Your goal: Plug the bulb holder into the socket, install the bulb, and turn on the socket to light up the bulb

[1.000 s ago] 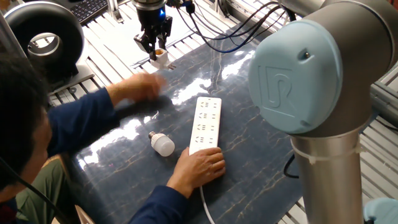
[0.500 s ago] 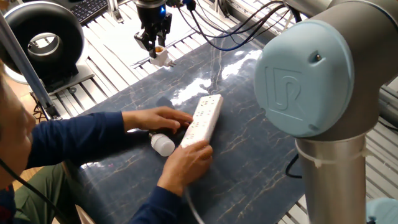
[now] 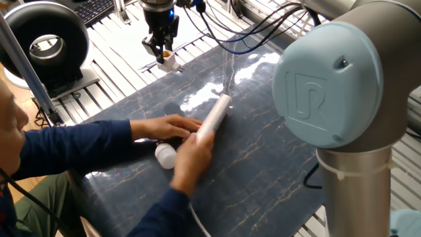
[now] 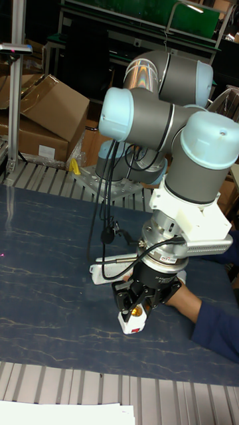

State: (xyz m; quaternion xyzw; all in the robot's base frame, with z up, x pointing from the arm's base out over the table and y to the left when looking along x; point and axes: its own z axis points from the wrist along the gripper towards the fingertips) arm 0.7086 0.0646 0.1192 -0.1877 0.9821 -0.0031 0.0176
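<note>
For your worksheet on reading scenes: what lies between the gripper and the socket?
In the fixed view, only bare blue mat separates the gripper from the socket.

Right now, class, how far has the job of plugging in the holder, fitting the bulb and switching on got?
Done: nothing is plugged in yet. In hand: the gripper is shut on the bulb holder at the mat's far edge, while a person's hands tip the socket on edge. Left: plugging in, fitting the bulb, switching on.

A small white plug-in bulb holder with an orange-brass opening [image 4: 131, 318] is gripped between the jaws of the black two-finger gripper [image 4: 137, 307] just above the dark blue marbled table mat [image 4: 46, 292], while a long white power strip [image 4: 114, 267] is seen behind, partly hidden.
</note>
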